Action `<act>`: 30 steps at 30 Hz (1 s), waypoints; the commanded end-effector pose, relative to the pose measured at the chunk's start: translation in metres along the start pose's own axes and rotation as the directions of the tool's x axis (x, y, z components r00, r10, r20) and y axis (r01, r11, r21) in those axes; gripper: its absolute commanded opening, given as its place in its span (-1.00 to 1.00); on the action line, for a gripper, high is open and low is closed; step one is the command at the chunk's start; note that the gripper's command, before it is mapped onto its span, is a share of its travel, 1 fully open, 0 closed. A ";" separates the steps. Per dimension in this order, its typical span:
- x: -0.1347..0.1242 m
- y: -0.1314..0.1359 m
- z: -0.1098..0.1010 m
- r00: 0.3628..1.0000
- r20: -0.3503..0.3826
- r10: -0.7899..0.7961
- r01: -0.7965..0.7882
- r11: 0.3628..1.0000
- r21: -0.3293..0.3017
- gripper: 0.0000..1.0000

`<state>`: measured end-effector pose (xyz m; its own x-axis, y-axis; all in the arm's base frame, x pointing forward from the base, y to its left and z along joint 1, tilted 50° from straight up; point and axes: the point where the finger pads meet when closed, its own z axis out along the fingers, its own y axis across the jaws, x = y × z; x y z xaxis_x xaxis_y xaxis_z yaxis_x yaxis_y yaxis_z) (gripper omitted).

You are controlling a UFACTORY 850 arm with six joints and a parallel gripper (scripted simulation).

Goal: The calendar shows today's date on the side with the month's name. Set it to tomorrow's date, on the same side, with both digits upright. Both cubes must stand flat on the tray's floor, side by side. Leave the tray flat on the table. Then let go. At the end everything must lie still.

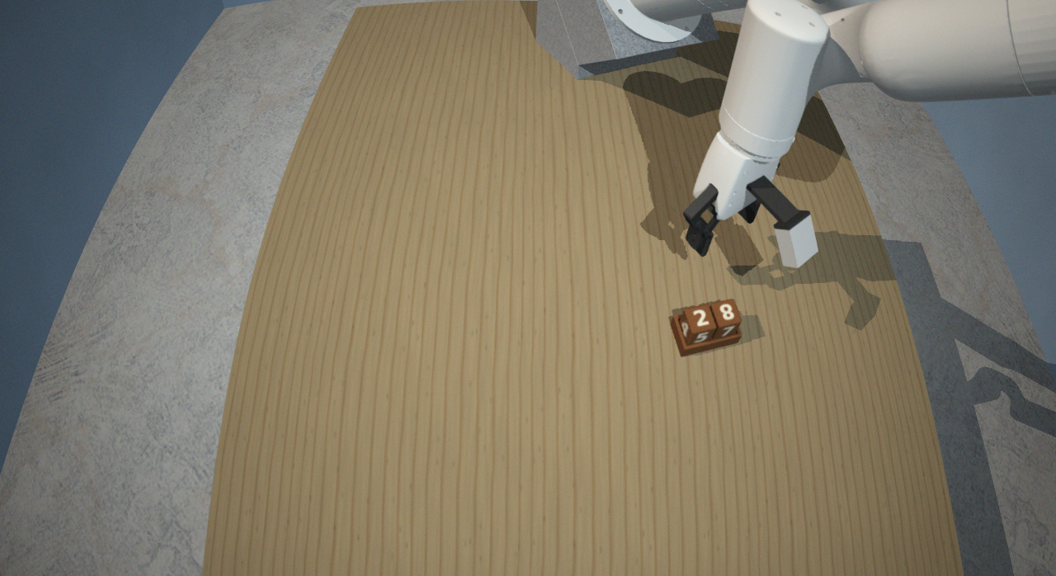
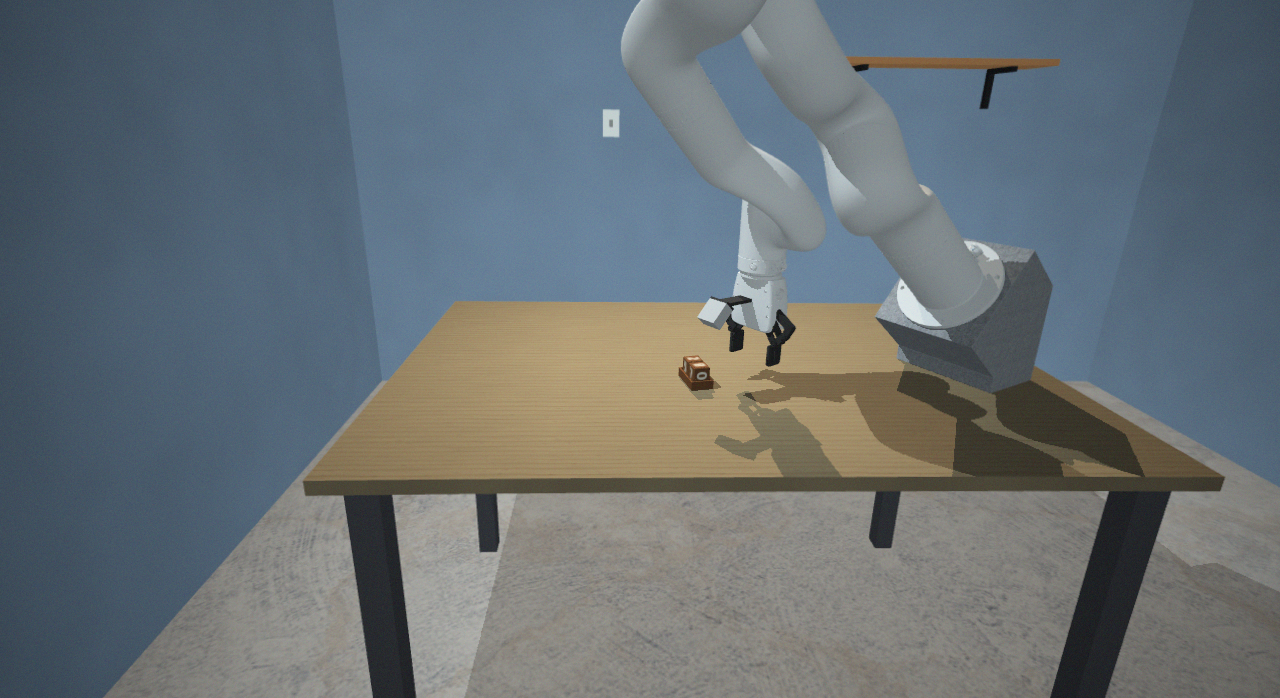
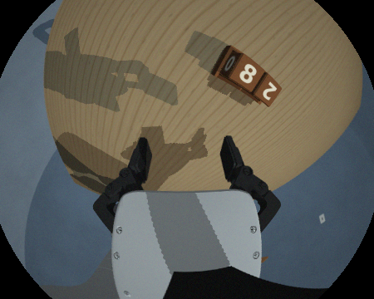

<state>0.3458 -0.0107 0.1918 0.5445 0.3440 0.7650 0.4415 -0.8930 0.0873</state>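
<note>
The brown tray [image 1: 710, 347] [image 2: 694, 382] stands on the table and holds two brown cubes side by side. In the top view the left cube [image 1: 700, 319] [image 3: 270, 90] has a 2 on top and a 5 on its front face. The right cube [image 1: 727, 313] [image 3: 248, 74] has an 8 on top and a 7 in front. The wrist view shows a 0 on the 8 cube's end face. The month's name is not readable, and the faces toward the robot are hidden or too oblique to read. My gripper [image 1: 724, 229] [image 2: 754, 352] [image 3: 185, 144] is open and empty, above the table on the tray's robot-base side.
The wrist camera's white housing [image 1: 797, 240] [image 2: 715, 312] sticks out beside the gripper. The grey robot base [image 1: 627, 52] [image 2: 984, 336] stands at the table's edge. Arm shadows lie across the wooden table [image 1: 443, 351] [image 2: 537, 425]. A shelf [image 2: 957, 63] hangs on the back wall.
</note>
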 end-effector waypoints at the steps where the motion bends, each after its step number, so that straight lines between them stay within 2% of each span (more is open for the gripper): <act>1: 0.001 -0.002 0.000 0.997 0.003 0.074 -0.074 0.997 0.000 1.00; 4: 0.004 -0.007 0.000 0.985 0.003 0.171 -0.171 0.985 0.000 1.00; 8: 0.013 -0.023 0.000 0.985 0.003 0.171 -0.171 0.985 0.000 1.00; 17: 0.014 -0.026 0.000 0.973 0.003 0.232 -0.232 0.973 0.000 1.00; 21: 0.016 -0.028 0.000 0.927 0.003 0.375 -0.375 0.927 -0.001 1.00; 25: 0.026 -0.047 0.000 0.923 0.003 0.386 -0.386 0.923 -0.001 1.00; 30: 0.028 -0.050 0.000 0.921 0.003 0.390 -0.390 0.921 -0.001 1.00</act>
<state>0.3395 0.0398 0.2077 0.6706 -0.0209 0.7416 0.2059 -0.9551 -0.2132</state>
